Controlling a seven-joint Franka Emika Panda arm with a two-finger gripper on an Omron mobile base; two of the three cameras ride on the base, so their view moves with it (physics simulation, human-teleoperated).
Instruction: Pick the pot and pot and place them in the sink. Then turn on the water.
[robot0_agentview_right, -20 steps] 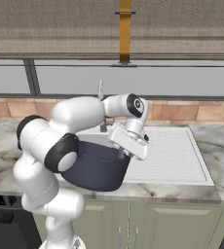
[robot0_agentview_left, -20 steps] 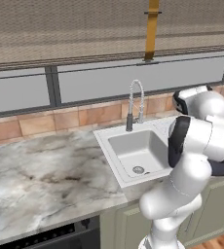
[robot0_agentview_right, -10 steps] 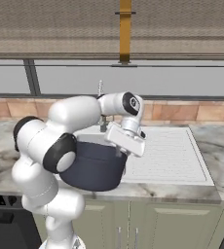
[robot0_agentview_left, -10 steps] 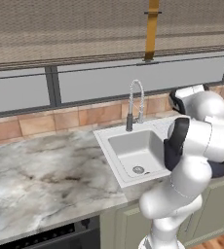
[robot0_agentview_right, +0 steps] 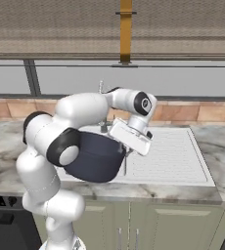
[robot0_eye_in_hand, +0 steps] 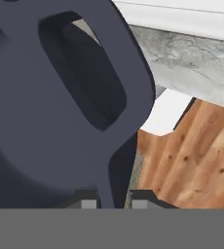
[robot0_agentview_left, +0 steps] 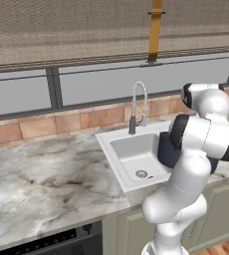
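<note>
I carry the dark navy-blue pot (robot0_agentview_right: 92, 158) in the air over the white sink (robot0_agentview_left: 117, 164), whose round drain (robot0_agentview_left: 142, 174) shows in the bare basin. My gripper (robot0_agentview_right: 125, 146) is shut on the pot's rim, beside the loop handle (robot0_eye_in_hand: 133, 82). In the hand view the pot fills the picture, its rim pinched between my two fingertips (robot0_eye_in_hand: 88, 203) with my gripper (robot0_eye_in_hand: 113, 202) at the bottom. From the left base view the pot (robot0_agentview_left: 166, 149) peeks out behind my arm, at the sink's right side. The other pot is out of view. The chrome spring faucet (robot0_agentview_left: 139, 102) is dry.
The ribbed drainboard (robot0_agentview_right: 170, 151) lies right of the basin. Marble counter (robot0_agentview_left: 42, 179) stretches to the left of the sink. A tiled backsplash (robot0_agentview_left: 47, 127) and window run behind. Cabinet doors (robot0_agentview_right: 134, 227) stand below the counter edge.
My hand has turned a little and the navy pot has risen slightly in the right base view, still held over the sink.
</note>
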